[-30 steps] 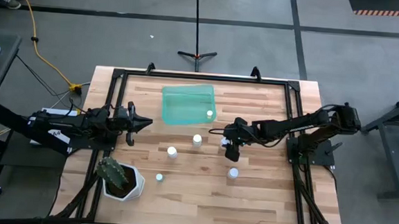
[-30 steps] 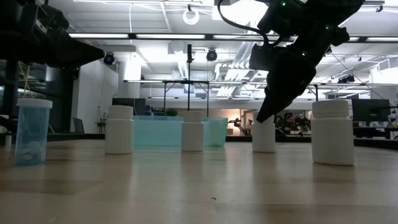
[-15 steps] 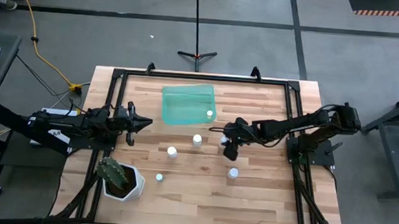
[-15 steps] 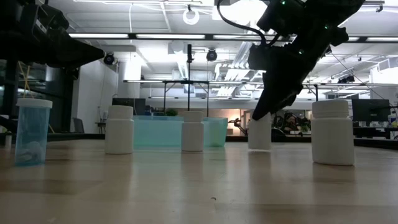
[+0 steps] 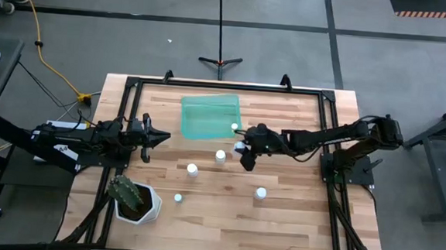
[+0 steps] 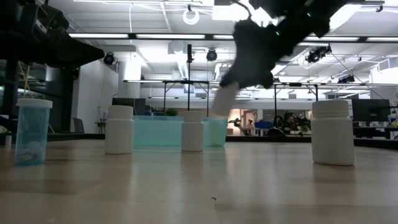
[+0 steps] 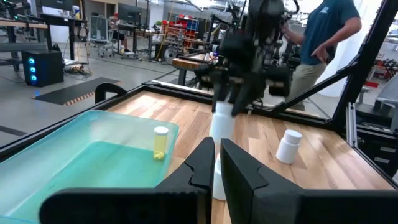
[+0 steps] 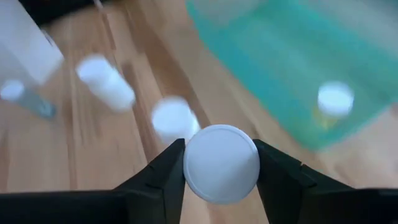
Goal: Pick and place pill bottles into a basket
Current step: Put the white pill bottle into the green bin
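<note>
My right gripper (image 5: 242, 152) is shut on a white pill bottle (image 6: 222, 102), above the table just right of the teal basket's near right corner. The basket (image 5: 210, 116) lies at the table's far middle with one yellowish bottle (image 5: 234, 127) standing in it, also seen in the left wrist view (image 7: 160, 142). Other bottles stand on their bases on the table: two white ones (image 5: 220, 156) (image 5: 192, 169), a bluish one (image 5: 178, 197) and a white one (image 5: 260, 193). My left gripper (image 5: 164, 138) waits shut at the table's left, fingers pointing right. My right gripper pinches the white bottle between its two fingers (image 8: 158, 180), one on each side of its top end (image 8: 189, 165), the cap facing the wrist camera. The fingers come from above, slanting. The bottle hangs tilted below them, lifted clear of the table.
A white hexagonal pot with a cactus (image 5: 135, 199) stands at the near left. A black frame rail (image 5: 225, 86) runs around the table's edges. Bare wood lies between the bottles and the near edge. A person (image 7: 323, 37) stands beyond the table's right side.
My right gripper has lifted the white bottle off the table and carried it up and left toward the basket. The bottle, upright on the wood before, now hangs tilted and clear of the table.
</note>
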### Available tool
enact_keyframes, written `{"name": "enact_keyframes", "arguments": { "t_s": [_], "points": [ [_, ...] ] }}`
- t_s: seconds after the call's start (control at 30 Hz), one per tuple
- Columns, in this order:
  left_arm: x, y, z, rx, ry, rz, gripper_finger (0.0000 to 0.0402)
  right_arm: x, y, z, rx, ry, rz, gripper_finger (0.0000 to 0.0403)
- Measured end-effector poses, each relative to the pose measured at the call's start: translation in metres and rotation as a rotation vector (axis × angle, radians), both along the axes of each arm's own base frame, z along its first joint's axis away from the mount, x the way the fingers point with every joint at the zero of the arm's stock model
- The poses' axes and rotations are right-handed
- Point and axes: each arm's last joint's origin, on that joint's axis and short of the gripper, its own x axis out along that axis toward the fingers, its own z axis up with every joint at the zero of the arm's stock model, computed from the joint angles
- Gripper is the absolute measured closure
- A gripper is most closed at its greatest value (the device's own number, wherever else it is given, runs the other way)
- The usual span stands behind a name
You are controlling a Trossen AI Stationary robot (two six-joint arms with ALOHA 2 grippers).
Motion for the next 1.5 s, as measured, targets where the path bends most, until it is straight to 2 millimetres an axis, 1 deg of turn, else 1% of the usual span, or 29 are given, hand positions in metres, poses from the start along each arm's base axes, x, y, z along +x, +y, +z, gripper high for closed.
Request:
{"name": "enact_keyframes", "arguments": {
  "t_s": [0.13,0.27,0.33,0.43,0.53,0.63,0.77,0.9,1.03,1.2,1.37,1.5],
  "points": [
    [0.000,0.000,0.000,0.000,0.000,0.000,0.0337,0.012,-0.007,0.028,-0.127,-0.065,-0.003,0.0234],
    [0.000,0.000,0.000,0.000,0.000,0.000,0.0337,0.019,-0.025,0.050,-0.220,-0.106,-0.036,0.0238],
    [0.000,0.000,0.000,0.000,0.000,0.000,0.0337,0.020,-0.036,0.056,-0.223,-0.120,-0.071,0.0245],
    [0.000,0.000,0.000,0.000,0.000,0.000,0.0337,0.019,-0.052,0.060,-0.226,-0.125,-0.124,0.0248],
    [0.000,0.000,0.000,0.000,0.000,0.000,0.0337,0.017,-0.068,0.064,-0.232,-0.143,-0.167,0.0240],
    [0.000,0.000,0.000,0.000,0.000,0.000,0.0337,0.019,-0.081,0.067,-0.234,-0.195,-0.161,0.0234],
    [0.000,0.000,0.000,0.000,0.000,0.000,0.0337,0.034,-0.097,0.064,-0.249,-0.183,-0.147,0.0241],
    [0.000,0.000,0.000,0.000,0.000,-0.001,0.0337,0.049,-0.114,0.053,-0.230,-0.077,-0.153,0.0247],
    [0.000,0.000,0.000,0.000,0.000,-0.001,0.0337,0.058,-0.128,0.047,-0.190,0.016,-0.178,0.0237],
    [0.000,0.000,0.000,0.000,0.000,-0.001,0.0337,0.063,-0.137,0.032,-0.144,0.136,-0.166,0.0238],
    [0.000,0.000,0.000,0.000,0.000,-0.001,0.0337,0.066,-0.142,0.012,-0.079,0.192,-0.146,0.0245],
    [0.000,0.000,0.000,0.000,0.000,-0.001,0.0337,0.068,-0.142,0.002,-0.060,0.224,-0.139,0.0234]
  ]
}}
